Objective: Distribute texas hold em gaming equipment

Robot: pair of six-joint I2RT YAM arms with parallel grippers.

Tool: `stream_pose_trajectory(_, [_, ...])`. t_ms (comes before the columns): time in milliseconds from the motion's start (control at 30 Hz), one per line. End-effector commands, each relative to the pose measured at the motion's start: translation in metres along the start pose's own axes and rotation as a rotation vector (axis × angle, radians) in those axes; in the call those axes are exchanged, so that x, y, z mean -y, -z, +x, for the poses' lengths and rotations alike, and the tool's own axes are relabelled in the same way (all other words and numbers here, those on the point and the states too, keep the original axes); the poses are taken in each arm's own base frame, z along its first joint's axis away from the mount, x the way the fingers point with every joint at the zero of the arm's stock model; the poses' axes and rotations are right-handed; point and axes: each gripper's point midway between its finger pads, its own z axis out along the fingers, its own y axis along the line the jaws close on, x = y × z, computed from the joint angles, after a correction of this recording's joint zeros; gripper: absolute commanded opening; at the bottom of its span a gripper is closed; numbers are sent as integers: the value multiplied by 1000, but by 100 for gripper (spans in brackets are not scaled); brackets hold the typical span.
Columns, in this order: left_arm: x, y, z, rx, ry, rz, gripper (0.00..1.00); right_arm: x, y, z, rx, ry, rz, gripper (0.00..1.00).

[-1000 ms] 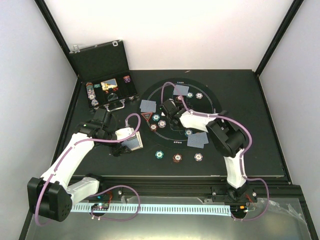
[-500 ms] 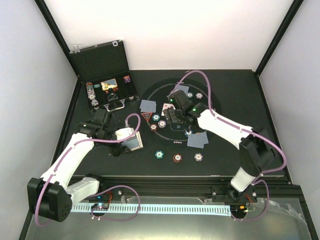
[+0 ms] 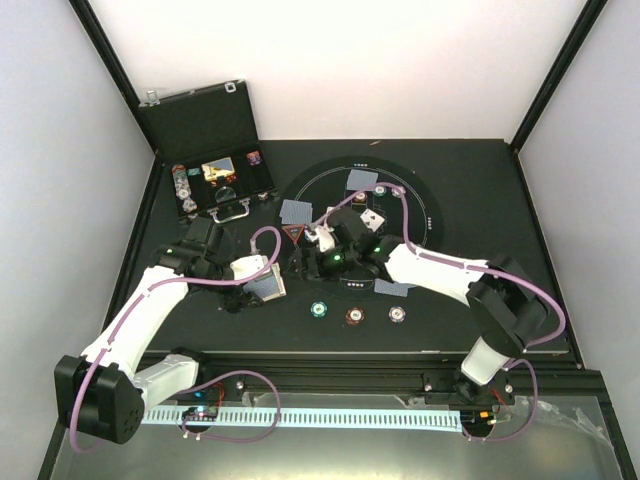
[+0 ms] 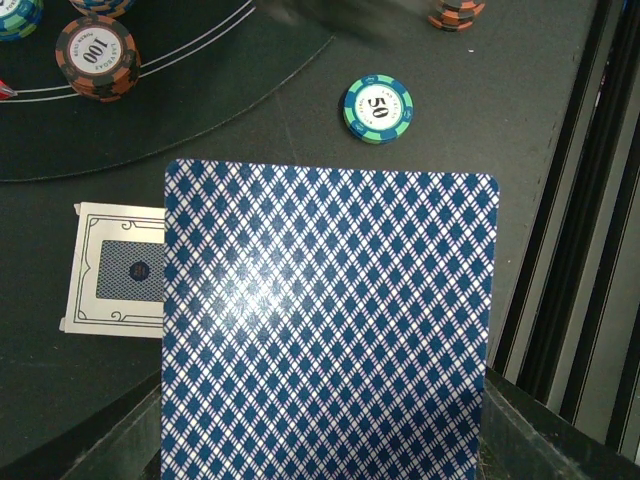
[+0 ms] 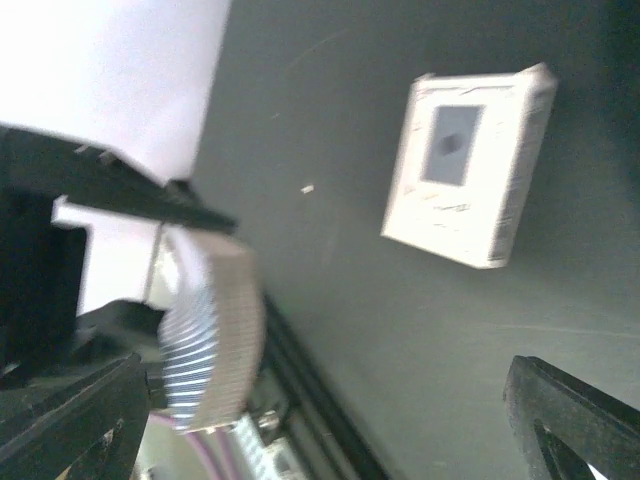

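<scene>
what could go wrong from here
The open right claw is close to the left claw, which grips the deck; they may collide. It may pull several from the deck at once. The right arm lies across the mat, near chips and cards; it may sweep them.

My overhead camera hangs high at the near edge, looking down and toward the far side over the whole worktop point(image 3: 500, 190). My left wrist camera looks steeply down from close range, past the card deck point(image 4: 330, 330) in its fingers point(image 4: 545, 440). My right wrist camera, blurred, faces left, low across the worktop. Both wrist views catch the white card box point(image 4: 110, 265). The right one also sees that deck edge-on.
</scene>
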Motion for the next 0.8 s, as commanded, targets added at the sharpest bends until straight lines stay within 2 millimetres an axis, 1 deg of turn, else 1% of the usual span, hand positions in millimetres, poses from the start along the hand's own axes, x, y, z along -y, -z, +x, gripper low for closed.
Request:
stream_pose_trajectory(0, [-2, 9, -16, 55, -17, -12, 2, -45, -14, 13, -70, -26, -196, 98])
stream_pose_trajectory(267, [-1, 8, -16, 55, -17, -9, 2, -58, -35, 27, -125, -40, -257, 95])
stream_pose_trajectory(433, [-2, 9, -16, 55, -18, -11, 2, -58, -47, 34, -158, -63, -277, 92])
stream_pose_trajectory(633, [-2, 9, -17, 57, -19, -11, 2, -59, -57, 35, -181, -92, -307, 85])
stream_pose_trajectory(767, [-2, 10, -18, 59, -20, -11, 2, -64, -61, 34, -184, -102, -342, 84])
